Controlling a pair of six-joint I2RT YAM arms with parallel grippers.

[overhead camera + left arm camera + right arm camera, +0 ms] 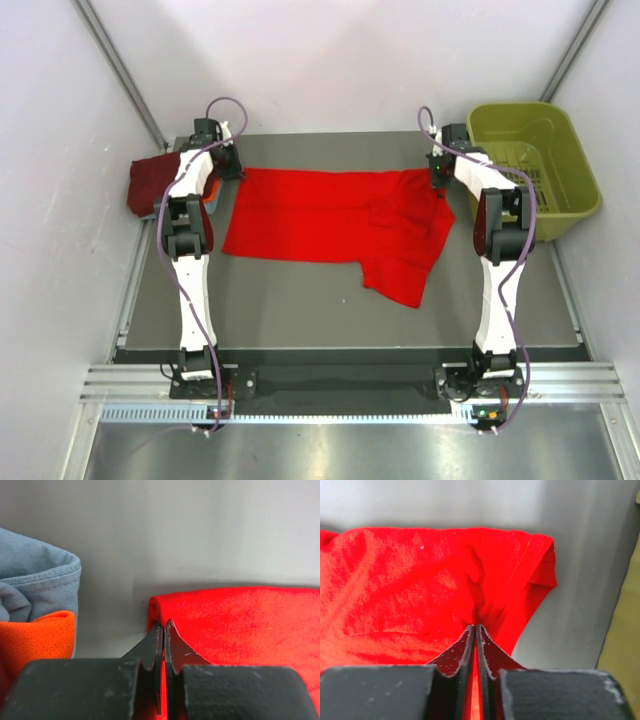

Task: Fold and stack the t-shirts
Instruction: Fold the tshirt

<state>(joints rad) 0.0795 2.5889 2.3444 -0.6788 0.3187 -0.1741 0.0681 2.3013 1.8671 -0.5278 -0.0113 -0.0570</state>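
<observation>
A bright red t-shirt lies folded lengthwise across the far part of the grey table, one sleeve hanging toward the near right. My left gripper is shut on its far left corner. My right gripper is shut on its far right corner. Red cloth shows between the shut fingers in both wrist views. A stack of folded shirts sits at the far left: dark maroon on top, with orange and grey-blue ones showing in the left wrist view.
An olive-green plastic basket stands at the far right, on the table. White walls close in the back and both sides. The table's near edge runs above the arm bases.
</observation>
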